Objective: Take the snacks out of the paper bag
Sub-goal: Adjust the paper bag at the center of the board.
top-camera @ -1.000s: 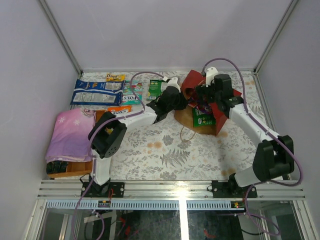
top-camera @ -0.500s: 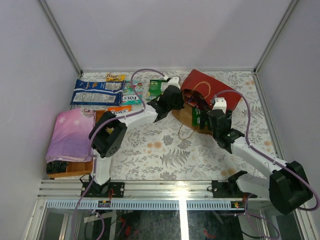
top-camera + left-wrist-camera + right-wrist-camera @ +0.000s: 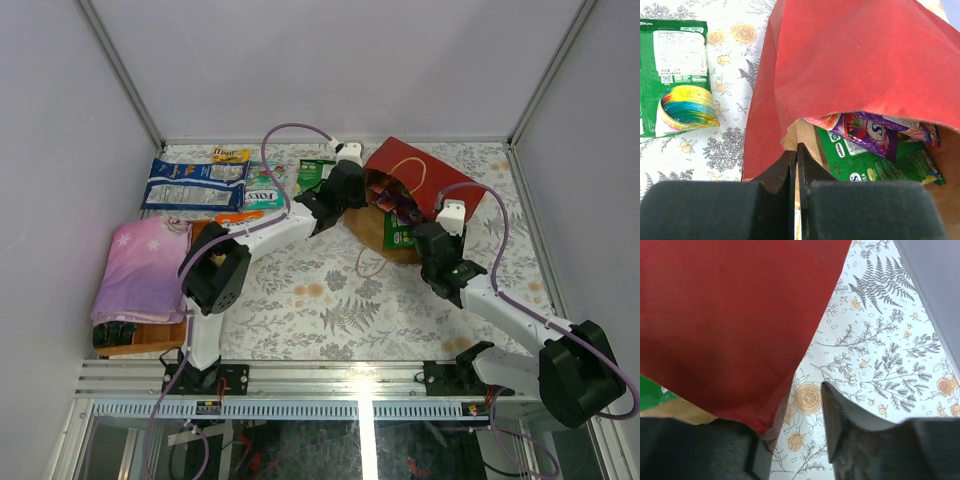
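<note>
Looking at the red paper bag (image 3: pixel 390 158) lying on its side at the far right of the counter (image 3: pixel 330 300), with the mouth facing the middle. Pinching the brown lip of that mouth with the left fingers (image 3: pixel 777 172), pressed tight together on it. Straddling the bag's red edge with the right fingers (image 3: pixel 832 420), apart, not clamping anything. Seeing snacks (image 3: pixel 865 132), purple and green, sitting inside the bag; blue-and-white packs (image 3: pixel 193 182) and a green packet (image 3: pixel 677 75) lying out on the counter further left.

Floral table (image 3: pixel 330 300) — bag (image 3: pixel 430 175), snack pkts (image 3: pixel 195 182), wood tray (image 3: pixel 150 340) on it.
</note>
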You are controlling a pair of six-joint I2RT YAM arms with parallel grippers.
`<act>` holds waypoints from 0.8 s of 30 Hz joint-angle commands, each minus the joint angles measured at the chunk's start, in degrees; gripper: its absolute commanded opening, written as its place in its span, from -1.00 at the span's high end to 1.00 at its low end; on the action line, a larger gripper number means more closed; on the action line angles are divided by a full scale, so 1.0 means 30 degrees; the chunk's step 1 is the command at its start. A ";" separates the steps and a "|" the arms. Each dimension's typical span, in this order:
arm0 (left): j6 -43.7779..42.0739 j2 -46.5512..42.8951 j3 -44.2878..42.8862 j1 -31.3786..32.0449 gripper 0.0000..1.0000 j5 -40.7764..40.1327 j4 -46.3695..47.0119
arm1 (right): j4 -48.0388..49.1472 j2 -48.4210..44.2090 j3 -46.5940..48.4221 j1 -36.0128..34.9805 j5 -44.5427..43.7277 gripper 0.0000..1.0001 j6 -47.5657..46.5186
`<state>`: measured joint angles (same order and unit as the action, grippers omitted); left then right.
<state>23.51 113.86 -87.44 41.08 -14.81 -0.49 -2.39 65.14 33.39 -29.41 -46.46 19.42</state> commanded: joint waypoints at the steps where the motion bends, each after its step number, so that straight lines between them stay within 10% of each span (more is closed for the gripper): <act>1: -0.0235 0.0728 -0.0913 -0.0130 1.00 0.0081 0.0080 | 0.1328 -0.0395 0.0034 0.1544 -0.0103 0.19 0.0619; 24: 0.0279 0.4728 -0.6533 0.0029 1.00 0.1543 -0.0718 | 0.5294 0.7568 0.7168 1.0155 1.0771 0.32 -0.3353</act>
<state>23.77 126.37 -102.91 41.10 -12.10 -2.00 11.90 84.23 47.44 -0.32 -21.98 15.18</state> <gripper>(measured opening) 0.001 0.323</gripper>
